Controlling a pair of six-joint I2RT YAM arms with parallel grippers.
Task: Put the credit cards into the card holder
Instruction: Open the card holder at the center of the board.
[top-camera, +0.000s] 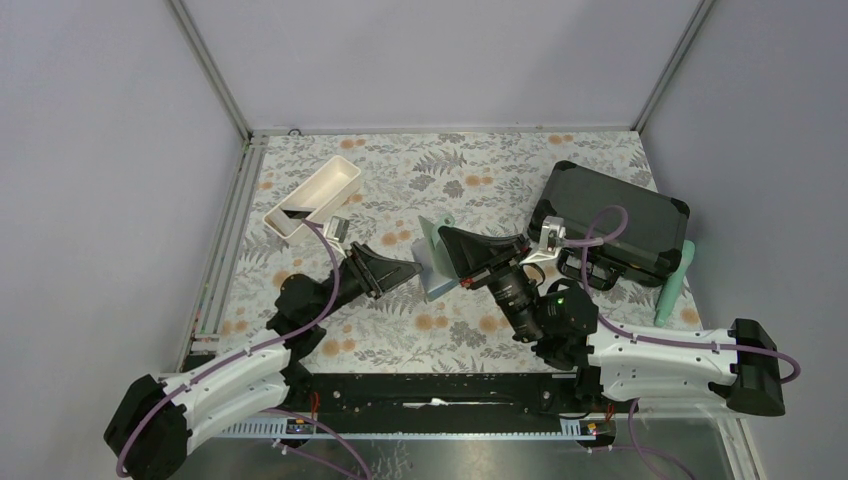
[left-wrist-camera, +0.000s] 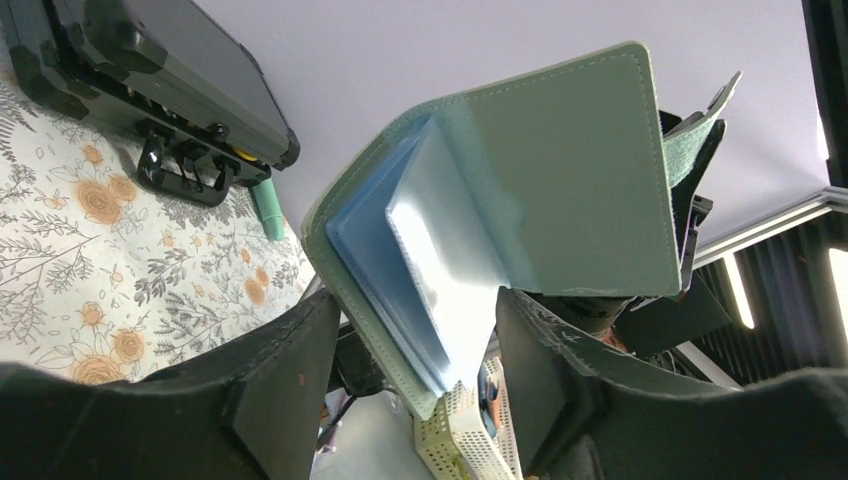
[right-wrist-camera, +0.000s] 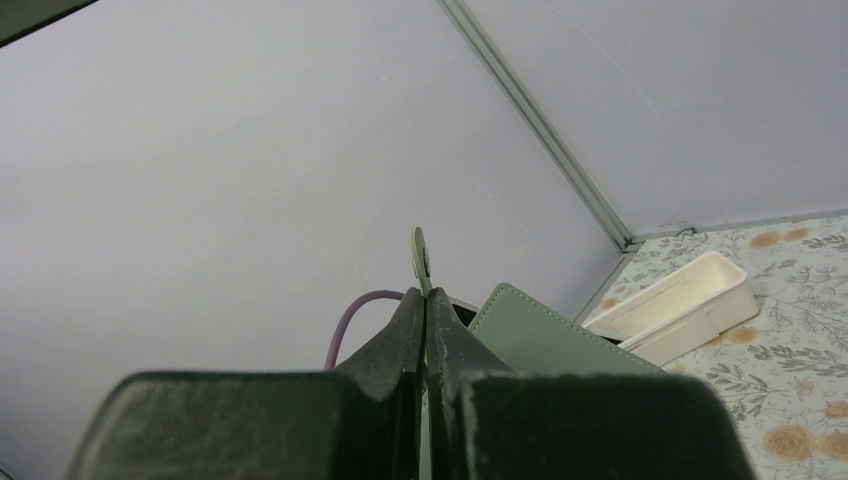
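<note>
My right claw (right-wrist-camera: 425, 300): clamped on the tab (right-wrist-camera: 419, 250) of the sage-green squarish card holder (left-wrist-camera: 570, 170) | my left claw (left-wrist-camera: 415, 330): fingers apart, straddling its pale blue pockets (left-wrist-camera: 365, 240)

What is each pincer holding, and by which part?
The right pincer is shut on the strap tab of the card holder. The left pincer flanks its blue pockets; whether it grips is unclear.

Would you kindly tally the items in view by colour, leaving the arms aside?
Green: 2 (card holder, mint stick)
Black: 2 (hard case, card in the tray)
White: 1 (tray)
Total: 5
</note>
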